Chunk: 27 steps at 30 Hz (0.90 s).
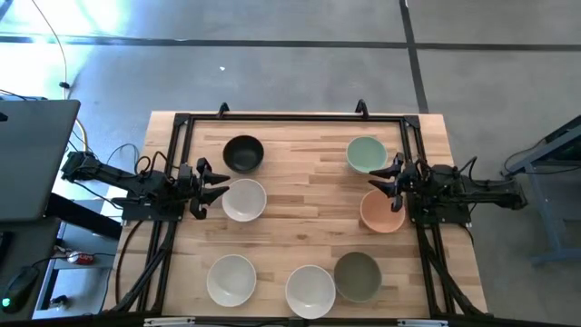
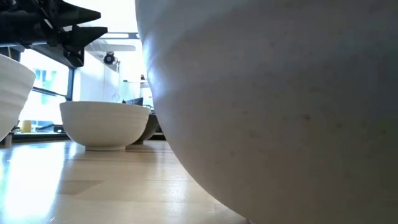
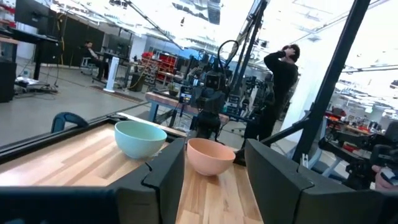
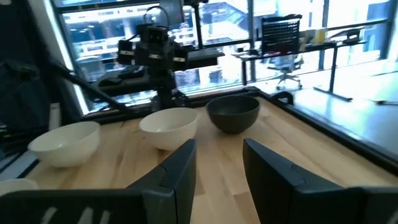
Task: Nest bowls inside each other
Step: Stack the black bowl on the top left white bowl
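From above, seven bowls sit apart on the wooden table (image 1: 300, 191): the black bowl (image 1: 243, 153), mint bowl (image 1: 365, 153), peach bowl (image 1: 381, 212), olive bowl (image 1: 357, 275) and three white ones. The left gripper (image 1: 216, 184) hovers near a white bowl (image 1: 243, 200), fingers open and empty. The right gripper (image 1: 385, 181) waits between mint and peach, open, empty. No writing can be read. Low down, a white bowl fills the view.

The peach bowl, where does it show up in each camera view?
High view: peach bowl right of centre, beside the right claw.
Low view: not in it.
Left wrist view: centre, beyond the left claw.
Right wrist view: not in it.
Shared landmark: the mint bowl next to it.
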{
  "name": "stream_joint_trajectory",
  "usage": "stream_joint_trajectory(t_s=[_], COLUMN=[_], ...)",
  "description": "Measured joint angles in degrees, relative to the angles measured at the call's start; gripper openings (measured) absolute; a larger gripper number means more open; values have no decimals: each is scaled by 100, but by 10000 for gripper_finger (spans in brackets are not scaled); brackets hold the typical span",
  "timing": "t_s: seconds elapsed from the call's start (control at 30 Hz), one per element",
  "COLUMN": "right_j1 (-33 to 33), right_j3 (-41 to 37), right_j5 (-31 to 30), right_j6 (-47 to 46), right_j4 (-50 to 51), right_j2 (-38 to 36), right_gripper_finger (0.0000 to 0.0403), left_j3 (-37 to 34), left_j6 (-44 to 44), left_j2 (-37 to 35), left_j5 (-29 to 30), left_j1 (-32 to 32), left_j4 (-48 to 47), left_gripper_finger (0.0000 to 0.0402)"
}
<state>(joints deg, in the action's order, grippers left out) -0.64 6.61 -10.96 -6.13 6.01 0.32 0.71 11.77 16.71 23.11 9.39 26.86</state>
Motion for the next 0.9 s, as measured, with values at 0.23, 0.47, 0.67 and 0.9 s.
stream_joint_trajectory(t_s=[0.23,0.47,0.67,0.9], right_j1=[0,0,2,2], right_j3=[0,0,1,0], right_j5=[-500,-628,-91,62], right_j6=[13,-167,-544,-884], right_j4=[-275,-240,-237,-243], right_j2=[0,0,0,0], right_gripper_finger=[124,124,124,124], left_j3=[0,0,0,0], left_j6=[2,2,40,-15], left_j2=[0,0,0,0], left_j5=[-2,-153,-487,-520], left_j1=[0,0,4,4], left_j4=[-1,-1,-2,-73], left_gripper_finger=[156,156,156,156])
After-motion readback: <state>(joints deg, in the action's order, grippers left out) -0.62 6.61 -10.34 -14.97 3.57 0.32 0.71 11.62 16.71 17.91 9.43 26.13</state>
